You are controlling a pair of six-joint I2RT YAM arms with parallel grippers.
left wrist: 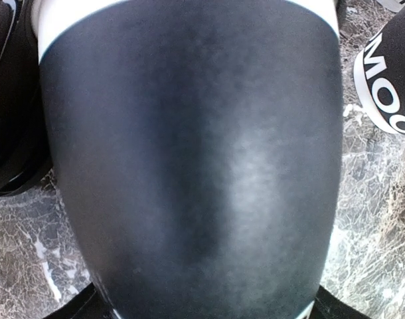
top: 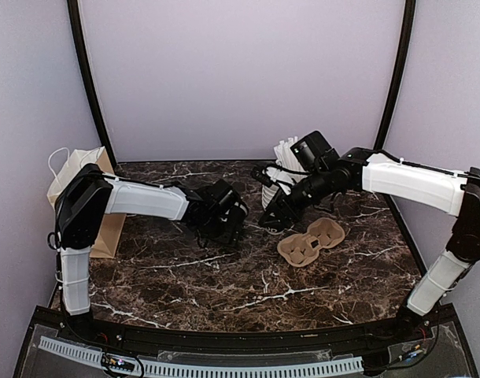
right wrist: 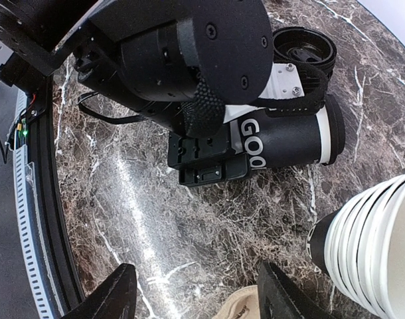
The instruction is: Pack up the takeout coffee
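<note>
While both arms are leaning in toward the middle, the marble table (top: 224, 299) is offering its widest open stretch across the near half, between the arm bases and the grippers. Lilac walls are closing it in at the back and both sides, and a black rail is running along the near edge.

The left arm (top: 145, 198) is bending at its elbow by the left edge and stretching rightward, low over the marble. The right arm (top: 409, 183) is doing much the same from the other side (elbow high by the right wall), slanting down and left to the centre.

A brown paper bag (top: 108, 235) is standing at the left edge, partly behind the left elbow. A cardboard cup carrier (top: 291, 248) is lying right of centre, well in from the right edge. A white stack of cups (top: 286, 157) is standing behind the right wrist. The pile of lidless cups (right wrist: 368, 246) is showing close beside the right gripper (right wrist: 196, 269), whose fingers are spreading apart over marble and a corner of the carrier.

The left gripper (top: 232, 224) is hovering over a lettered black cup (right wrist: 285, 141) lying on its side. A black cup wall (left wrist: 189, 166) is filling the left wrist view between wide jaws; whether they are pressing on it I cannot tell. A stack of loose black lids is sitting just beyond those fingers.
</note>
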